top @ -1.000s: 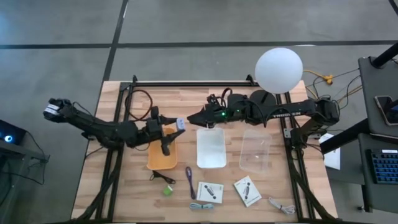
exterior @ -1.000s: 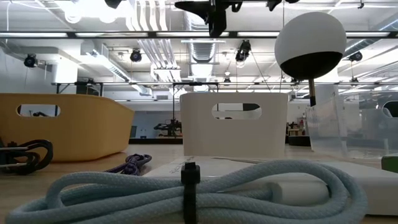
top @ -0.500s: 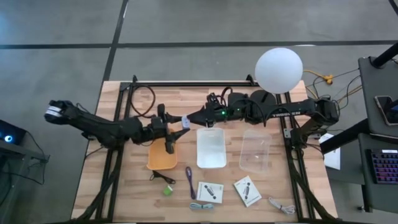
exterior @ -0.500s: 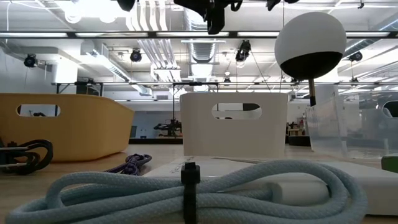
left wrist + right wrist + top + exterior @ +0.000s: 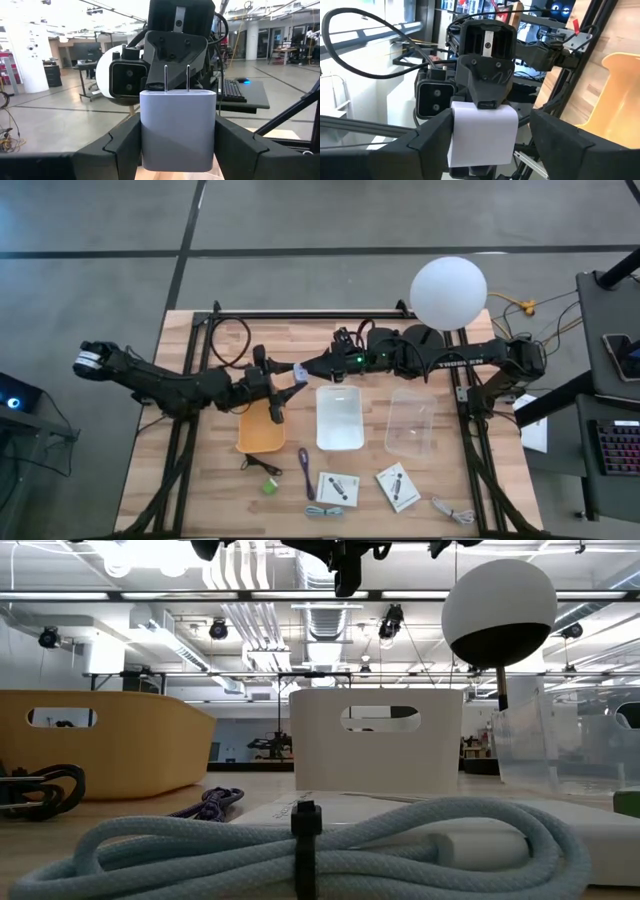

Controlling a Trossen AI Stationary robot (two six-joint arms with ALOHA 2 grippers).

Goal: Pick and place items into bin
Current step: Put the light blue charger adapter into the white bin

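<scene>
My left gripper (image 5: 287, 376) is shut on a small white plug charger (image 5: 298, 370) with two metal prongs (image 5: 176, 79), held in the air above the gap between the orange bin (image 5: 262, 425) and the white bin (image 5: 339, 417). My right gripper (image 5: 312, 366) faces it open, a finger standing on either side of the charger (image 5: 481, 135). On the near part of the table lie two white cards (image 5: 337, 488) (image 5: 398, 486), a green block (image 5: 269, 486), a purple strap (image 5: 304, 471), a dark cable (image 5: 258, 465) and a grey cable (image 5: 322, 511). My left gripper pinches the charger's body by its two flat sides (image 5: 145, 135) between its two fingers (image 5: 122, 142). It comes level from the table's left. The charger is lifted clear, and its prongs point straight up.
A clear bin (image 5: 411, 420) stands to the right of the white one. A white ball (image 5: 448, 292) on a stand rises over the far right of the table. Another grey cable (image 5: 450, 510) lies near the near right corner. In the low view a coiled grey cable (image 5: 300, 840) fills the foreground.
My left gripper has carried the charger up from over the orange bin and toward the table's right and far side, bringing it between my right gripper's fingers. My right gripper has stayed almost where it was.
</scene>
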